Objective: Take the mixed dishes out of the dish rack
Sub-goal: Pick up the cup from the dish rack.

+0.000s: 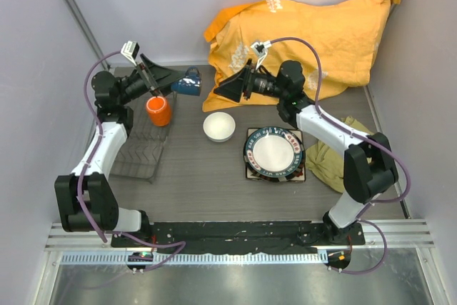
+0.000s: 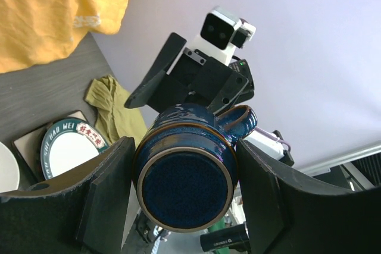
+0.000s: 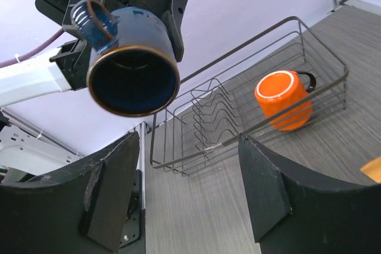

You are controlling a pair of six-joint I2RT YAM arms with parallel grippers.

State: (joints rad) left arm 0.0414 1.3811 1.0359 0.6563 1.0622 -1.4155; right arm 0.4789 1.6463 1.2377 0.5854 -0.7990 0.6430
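Small dark blue cup is out of the dish rack and held off the counter by the left fingers, which clamp it from both sides. It lies on its side, its handle uppermost. Its base faces the left wrist camera and its open mouth faces the right arm. In the top view it hangs just past the rack's far right corner, between the rack and the rumpled yellow cloth.

The right fingers stand wide apart with nothing between them. They point at the cup's mouth from close by, not touching it.

An orange mug is in the rack at its far end, upside down, handle out to the side. It is the only dish in the rack.

The other dishes sit on the counter to the right of the rack:
- The white bowl stands upright near the middle.
- The round dark-rimmed white plate lies just to the right of the bowl.
- That round plate rests on top of the square plate, of which only the corners show.

An olive cloth is bunched up beside the plates, partly under the right arm.
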